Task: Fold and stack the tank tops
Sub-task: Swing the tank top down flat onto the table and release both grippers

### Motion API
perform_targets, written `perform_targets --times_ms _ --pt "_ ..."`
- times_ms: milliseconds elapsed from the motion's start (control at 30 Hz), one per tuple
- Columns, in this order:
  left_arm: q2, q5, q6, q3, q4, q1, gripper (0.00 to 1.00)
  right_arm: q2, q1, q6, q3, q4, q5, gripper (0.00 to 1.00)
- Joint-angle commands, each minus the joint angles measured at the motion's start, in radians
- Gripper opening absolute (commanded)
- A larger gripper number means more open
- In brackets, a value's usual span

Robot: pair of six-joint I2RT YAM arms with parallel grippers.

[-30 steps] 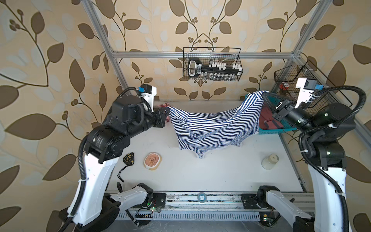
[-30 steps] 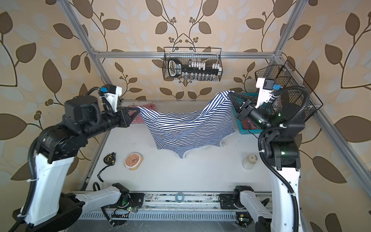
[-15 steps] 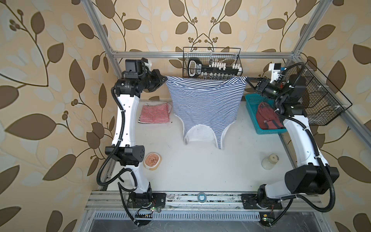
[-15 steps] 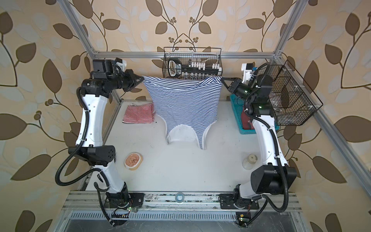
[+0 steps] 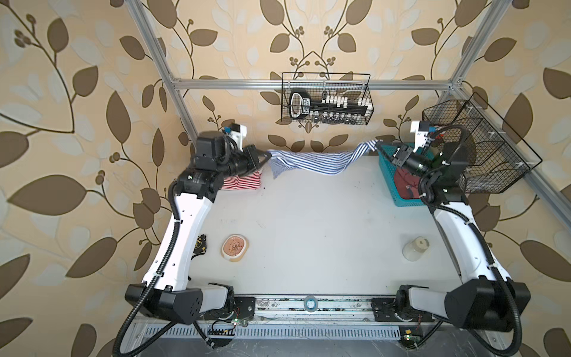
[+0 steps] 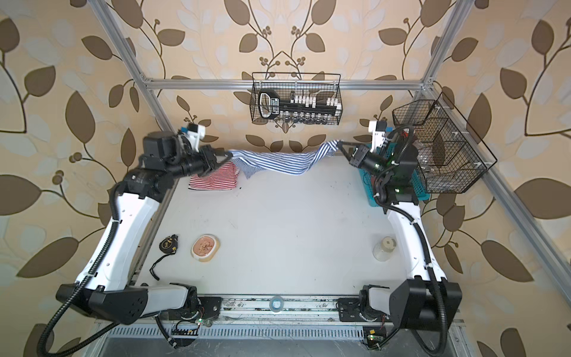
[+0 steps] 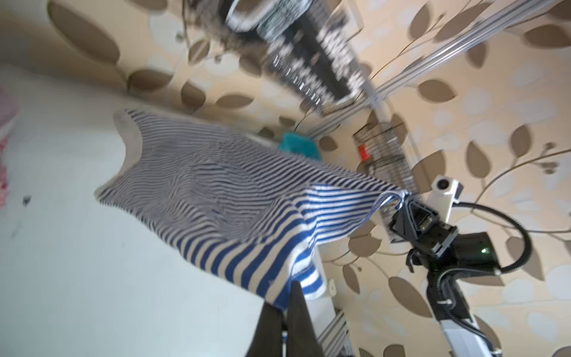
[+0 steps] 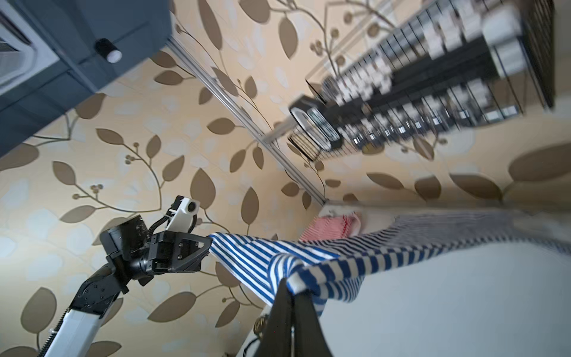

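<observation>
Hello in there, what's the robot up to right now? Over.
Left gripper, right gripper shut on navy striped top, slung between them. Red striped top lies folded by left gripper. Dish and cup nowhere near.

White table (image 5: 309, 231), pretty sparse: a folded red-and-white striped top (image 5: 244, 182) sits in the far left corner, a teal basket (image 5: 390, 180) far right, a small dish (image 5: 235, 247) and tape measure (image 6: 167, 244) front left, and a cup (image 5: 415, 248) front right.

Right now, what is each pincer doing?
Left pincer: shut on the navy-white striped tank top.
Right pincer: shut on the same top's other end.
</observation>
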Motion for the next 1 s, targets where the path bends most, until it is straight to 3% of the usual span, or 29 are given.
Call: perform_targets --times_ms 0,133,367,633,767,900,967 --pt "-0.061 -0.099 -0.04 -0.339 -0.014 -0.129 0.0 -0.115 0.004 -0.199 -0.239 -0.33 0.092 0.0" --pt "-0.068 -0.129 -0.087 -0.529 -0.024 -0.217 0.0 -0.198 0.012 -0.227 -0.384 -0.461 0.14 0.0" --pt "-0.103 -0.139 -0.173 -0.647 -0.023 -0.338 0.1 -0.283 0.018 -0.272 -0.443 -0.627 0.225 0.0" --pt "-0.141 -0.112 -0.192 -0.708 -0.079 -0.371 0.24 -0.27 0.018 -0.329 -0.428 -0.775 0.32 0.0" --pt "-0.219 -0.106 -0.213 -0.73 -0.127 -0.379 0.24 -0.308 0.018 -0.336 -0.423 -0.838 0.383 0.03" --pt "-0.297 -0.127 -0.233 -0.727 -0.183 -0.38 0.25 -0.353 0.023 -0.331 -0.4 -0.906 0.449 0.13" --pt "-0.31 -0.147 -0.242 -0.72 -0.188 -0.379 0.26 -0.366 0.03 -0.32 -0.371 -0.953 0.52 0.09"
